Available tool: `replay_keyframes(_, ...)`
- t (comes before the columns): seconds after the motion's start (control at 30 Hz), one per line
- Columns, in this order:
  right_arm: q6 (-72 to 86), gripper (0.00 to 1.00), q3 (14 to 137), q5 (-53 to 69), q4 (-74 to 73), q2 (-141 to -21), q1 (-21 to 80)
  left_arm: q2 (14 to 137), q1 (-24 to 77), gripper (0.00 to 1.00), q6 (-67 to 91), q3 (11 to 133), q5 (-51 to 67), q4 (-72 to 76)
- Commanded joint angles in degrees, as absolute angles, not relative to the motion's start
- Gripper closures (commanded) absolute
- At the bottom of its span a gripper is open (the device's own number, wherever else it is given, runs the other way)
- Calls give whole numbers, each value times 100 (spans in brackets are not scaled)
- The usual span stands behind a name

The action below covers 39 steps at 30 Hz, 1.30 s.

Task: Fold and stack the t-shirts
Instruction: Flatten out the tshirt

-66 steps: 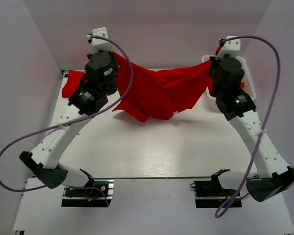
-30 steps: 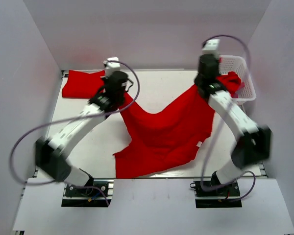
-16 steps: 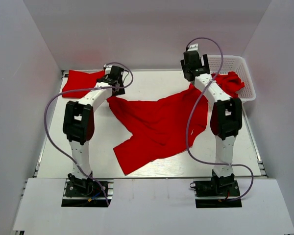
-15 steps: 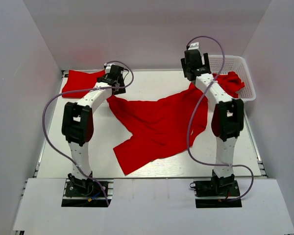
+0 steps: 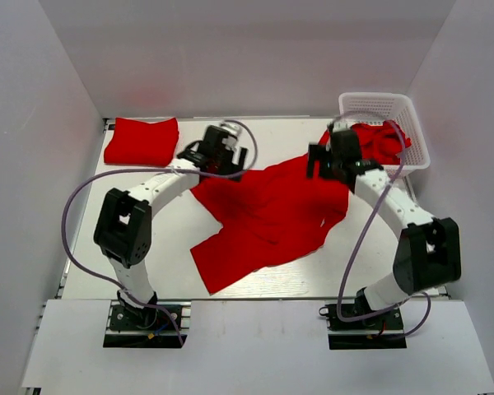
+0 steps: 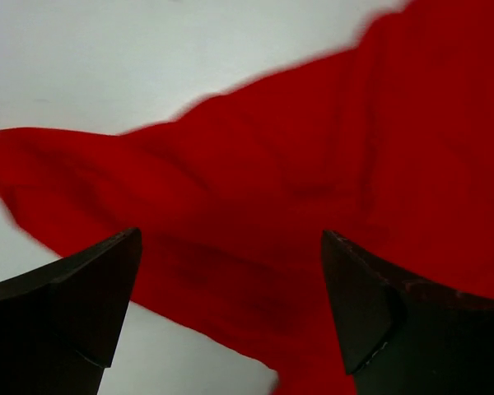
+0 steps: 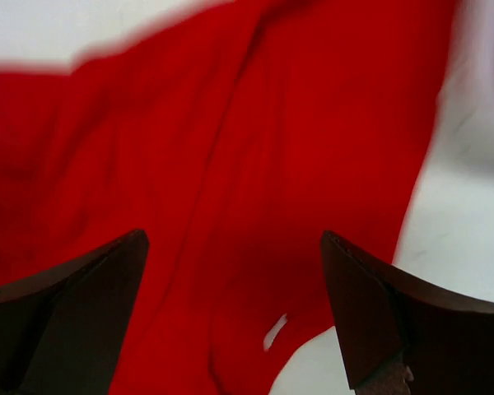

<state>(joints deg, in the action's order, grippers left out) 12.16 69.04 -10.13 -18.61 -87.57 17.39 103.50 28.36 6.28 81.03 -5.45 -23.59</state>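
Several red t-shirts show in the top view. White walls [image 5: 41,123] stand close on the left, far and right sides of the surface [image 5: 148,247]. Your arm bases are at its near left and near right. The spread t-shirt [image 5: 267,216] lies crumpled in the middle, with one part reaching toward the near edge. The folded t-shirt [image 5: 142,140] sits as a neat flat block in the far left corner, right beside your left arm. The bunched red cloth [image 5: 379,141] lies in part of the white mesh basket [image 5: 377,102] in the far right corner. Your left tool [image 5: 226,156] is over the far left edge of the spread t-shirt. Your right tool [image 5: 329,160] is over its far right edge, near the basket.

In the left wrist view, your left tool [image 6: 230,304] has its two dark fingers [image 6: 66,304] wide apart, with nothing pinched. Soft red cloth of the spread t-shirt [image 6: 313,206] lies under the gap. Bare white surface [image 6: 148,58] shows past its edge. It all looks blurry.

In the right wrist view, your right tool [image 7: 235,313] is wide apart too and holds nothing. The spread t-shirt [image 7: 230,164] lies under it in long soft folds, with a small white tag [image 7: 273,332]. Bare surface [image 7: 469,230] shows on the right.
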Motion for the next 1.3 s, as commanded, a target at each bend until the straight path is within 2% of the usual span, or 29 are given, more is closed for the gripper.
replay_keyframes(0.0, 2187, 10, 5543, 315, -1345, -8201, 1740, 10037, 3514, 1, 255, 7876, 141, -2320)
replay_keyframes(0.17, 2329, 10, 4590, 896, -1134, -7813, 1749, 9853, 4411, 1, 185, 7226, 132, -2373)
replay_keyframes(0.33, 2522, 10, 4263, 993, -976, -7928, 1705, 9905, 5070, 1, -9, 7102, 299, -2373)
replay_keyframes(0.57, 2619, 10, 4148, 976, -914, -8174, 1714, 10168, 5659, 1, -62, 7171, -69, -2372)
replay_keyframes(0.93, 2856, 10, 4043, 475, -1178, -8358, 1609, 10476, 5924, 17, -228, 7075, -940, -2101)
replay_keyframes(1.27, 2856, 10, 4008, 510, -1160, -8446, 1494, 10714, 5977, 19, -290, 7022, -738, -1934)
